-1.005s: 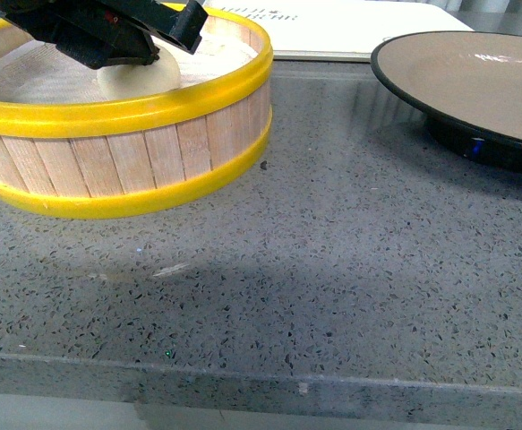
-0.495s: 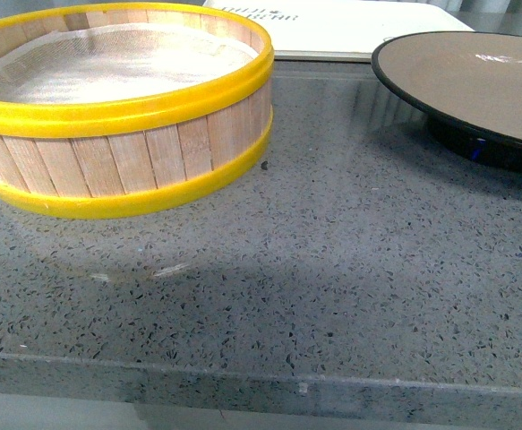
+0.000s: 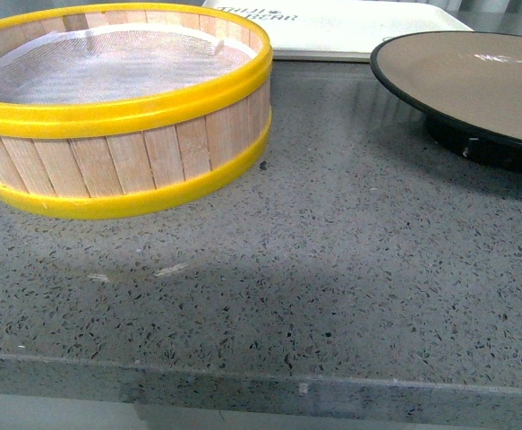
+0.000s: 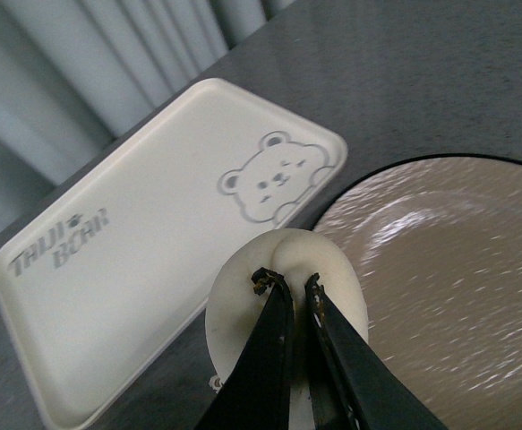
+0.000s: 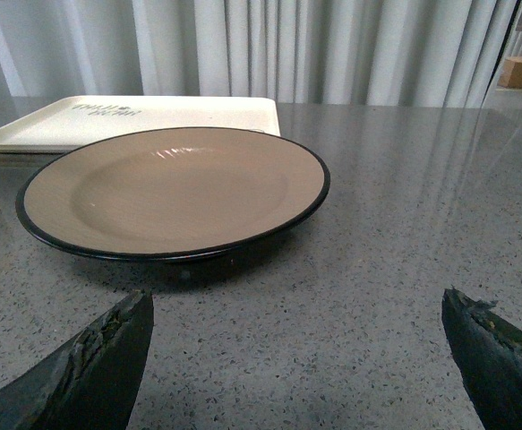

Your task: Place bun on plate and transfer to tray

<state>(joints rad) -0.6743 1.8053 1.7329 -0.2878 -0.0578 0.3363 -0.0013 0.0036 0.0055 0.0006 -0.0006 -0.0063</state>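
Your left gripper (image 4: 287, 285) is pinched narrow on the steamed bun (image 4: 241, 313). It holds the bun in the air, apparently above where the bear-printed white tray (image 4: 144, 242) meets the brown-grey plate (image 4: 440, 287). Carry it over the plate's middle and lower it until the base sits. Then part the jaws gently, since the dough looks soft and may dent or cling.

Your right gripper (image 5: 296, 354) is spread wide and empty, low on the counter just short of the plate's rim, well placed for the carry.

From the front camera, the plate lies at 2 o'clock, the tray at 12, and the empty yellow-rimmed steamer basket (image 3: 126, 107) at 10. All of them sit on a speckled grey stone countertop (image 3: 332, 269), with pale pleated curtains (image 5: 332, 45) behind.
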